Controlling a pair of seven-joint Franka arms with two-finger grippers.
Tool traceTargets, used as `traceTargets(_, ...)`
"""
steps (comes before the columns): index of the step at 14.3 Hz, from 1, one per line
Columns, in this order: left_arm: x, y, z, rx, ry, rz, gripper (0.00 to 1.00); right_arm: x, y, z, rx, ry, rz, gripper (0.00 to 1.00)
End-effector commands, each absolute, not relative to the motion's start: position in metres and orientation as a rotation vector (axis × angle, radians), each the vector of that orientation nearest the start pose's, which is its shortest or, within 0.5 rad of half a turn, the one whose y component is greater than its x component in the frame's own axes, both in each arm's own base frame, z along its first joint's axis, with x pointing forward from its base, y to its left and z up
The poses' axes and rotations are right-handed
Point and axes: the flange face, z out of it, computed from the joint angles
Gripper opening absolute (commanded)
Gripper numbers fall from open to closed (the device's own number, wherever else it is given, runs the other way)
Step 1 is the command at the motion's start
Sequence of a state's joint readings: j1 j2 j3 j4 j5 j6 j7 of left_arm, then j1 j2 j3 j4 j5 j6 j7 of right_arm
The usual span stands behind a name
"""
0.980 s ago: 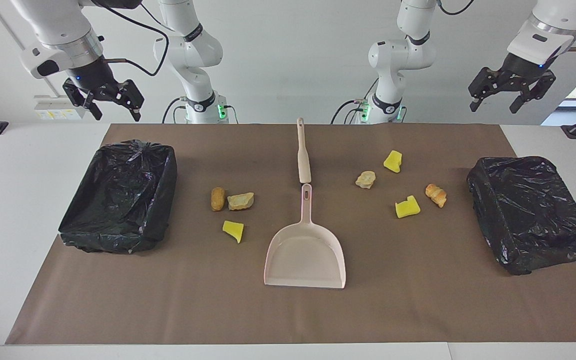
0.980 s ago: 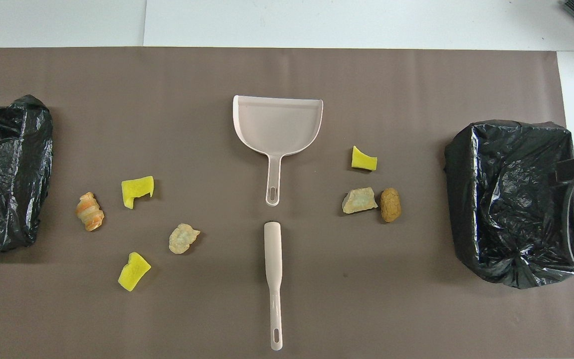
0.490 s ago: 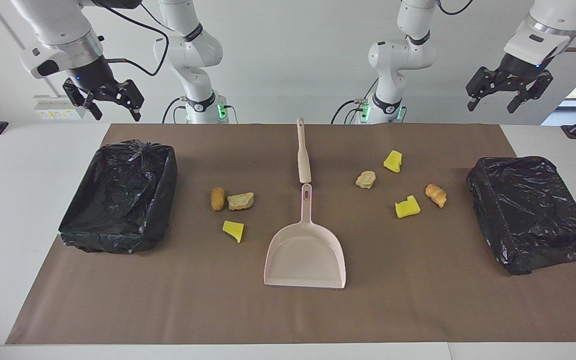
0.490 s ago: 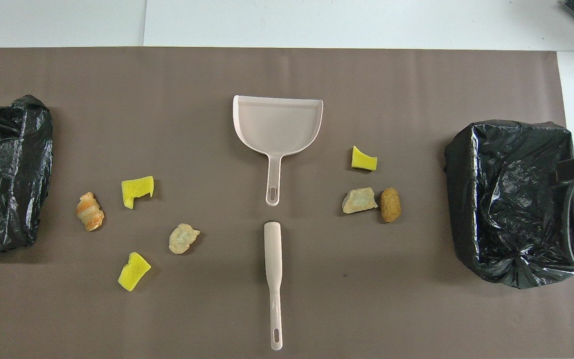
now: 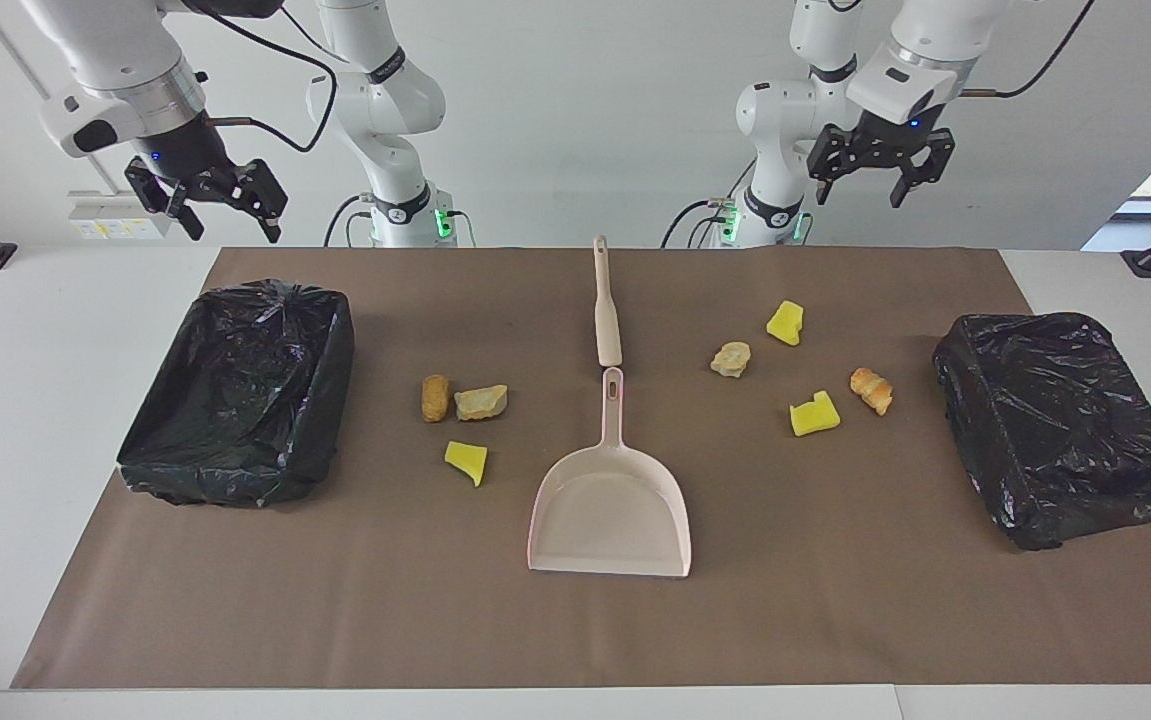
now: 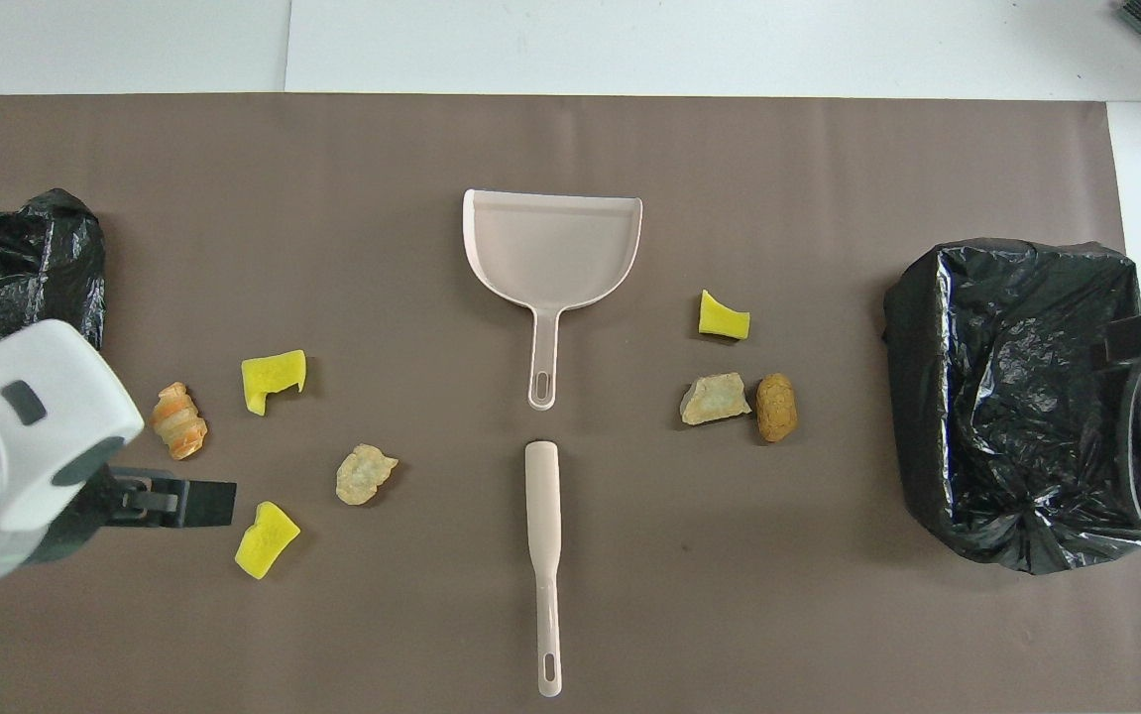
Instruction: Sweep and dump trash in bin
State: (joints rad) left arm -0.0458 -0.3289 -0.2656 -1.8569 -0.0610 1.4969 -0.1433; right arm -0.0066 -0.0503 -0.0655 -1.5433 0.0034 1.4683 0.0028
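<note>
Yellow and tan trash [image 5: 814, 414] lay scattered on brown paper [image 5: 575, 620], at three and nine o'clock of the pink dustpan [image 5: 610, 512], with the beige brush [image 5: 606, 310] at its twelve o'clock in the facing view. Both bins [image 5: 240, 395] sat at the ends. Left gripper [image 5: 873, 178] and right gripper [image 5: 225, 215] hung high, fingers spread, empty.

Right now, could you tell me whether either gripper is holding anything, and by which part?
Nothing is held. The left gripper and the right gripper both hang open in the air; the brush and the dustpan lie untouched on the mat.
</note>
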Motion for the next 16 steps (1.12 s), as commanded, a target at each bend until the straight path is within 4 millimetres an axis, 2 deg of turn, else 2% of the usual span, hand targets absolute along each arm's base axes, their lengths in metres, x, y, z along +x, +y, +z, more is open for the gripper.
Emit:
traceTargets(1, 0.380, -0.203, 0.600, -3.098, 0.204, 0.039, 1.00, 0.524, -0.043, 0.657, -3.143, 0.095, 0.017, 1.00)
traceTargets(6, 0.347, -0.283, 0.534, -3.128, 0.146, 0.012, 1.00, 0.523, -0.043, 0.657, -3.143, 0.097, 0.020, 1.00)
traceTargets(9, 0.332, -0.312, 0.508, -3.147, 0.185, 0.018, 1.00, 0.524, -0.047, 0.659, -3.145, 0.097, 0.010, 1.00)
traceTargets(12, 0.310, -0.343, 0.466, -3.155, 0.222, -0.004, 1.00, 0.522, -0.046, 0.657, -3.144, 0.093, 0.017, 1.00)
traceTargets(13, 0.296, -0.358, 0.448, -3.155, 0.241, -0.004, 1.00, 0.523, -0.046, 0.657, -3.143, 0.097, 0.010, 1.00)
traceTargets(15, 0.269, -0.377, 0.400, -3.151, 0.226, -0.002, 1.00, 0.523, -0.041, 0.654, -3.140, 0.094, 0.019, 1.00)
traceTargets(16, 0.260, -0.383, 0.393, -3.157, 0.227, -0.009, 1.00, 0.522, -0.040, 0.653, -3.140, 0.092, 0.022, 1.00)
